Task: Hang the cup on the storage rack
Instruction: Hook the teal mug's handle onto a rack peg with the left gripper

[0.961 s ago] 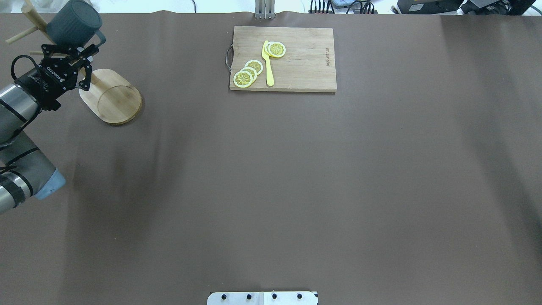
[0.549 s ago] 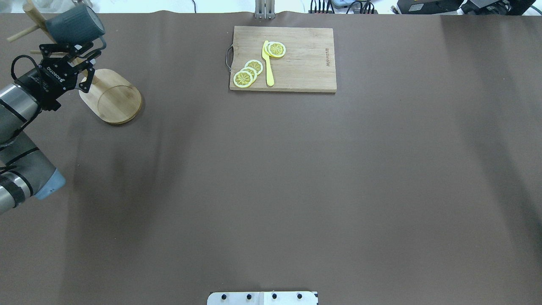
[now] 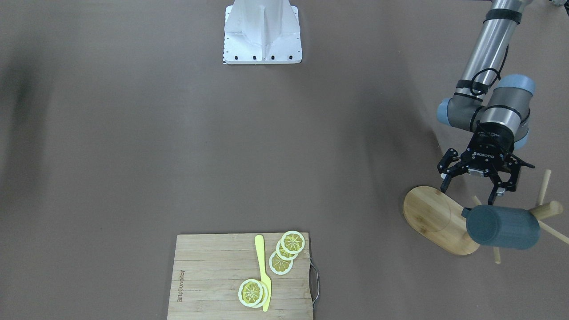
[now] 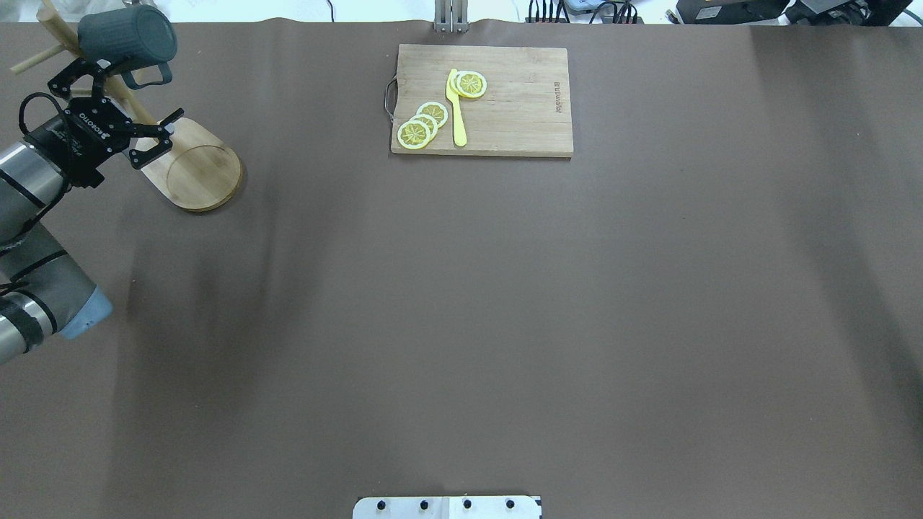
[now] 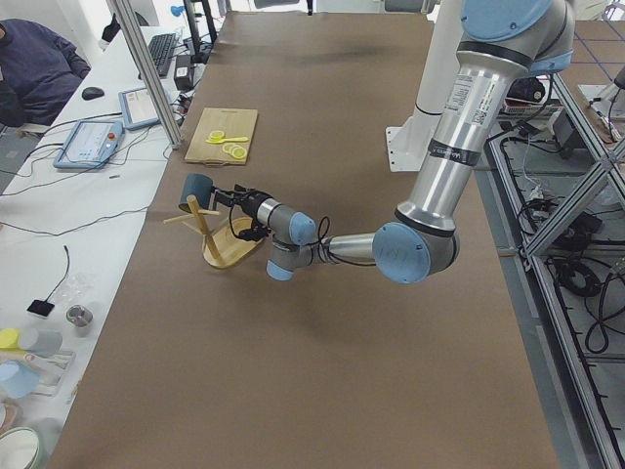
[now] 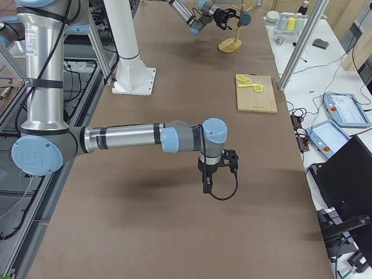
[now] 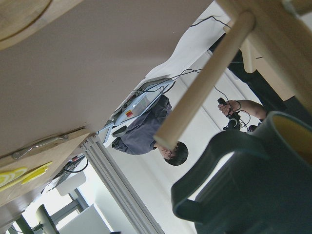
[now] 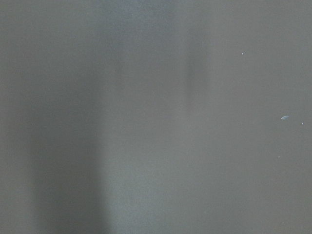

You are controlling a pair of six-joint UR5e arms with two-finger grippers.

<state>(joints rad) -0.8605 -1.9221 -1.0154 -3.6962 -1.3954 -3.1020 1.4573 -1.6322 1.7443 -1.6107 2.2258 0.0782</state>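
Observation:
The dark blue-grey cup hangs tilted near the top of the bamboo storage rack, its handle on my left gripper's side. The cup is high above the rack's oval base. My left gripper is open, its fingers spread wide just below the cup and apart from it, on either side of the post. The left wrist view shows the cup close up beside a peg. My right gripper points down over bare table far from the rack, and it is open.
A wooden cutting board with lemon slices and a yellow knife lies at the table's far middle. The robot's white base plate is on the near side. A person sits at a desk beyond the table edge.
The left gripper's fingers have spread from near the cup's handle to wide open. The cup has stayed hanging on the rack, shifted a little.

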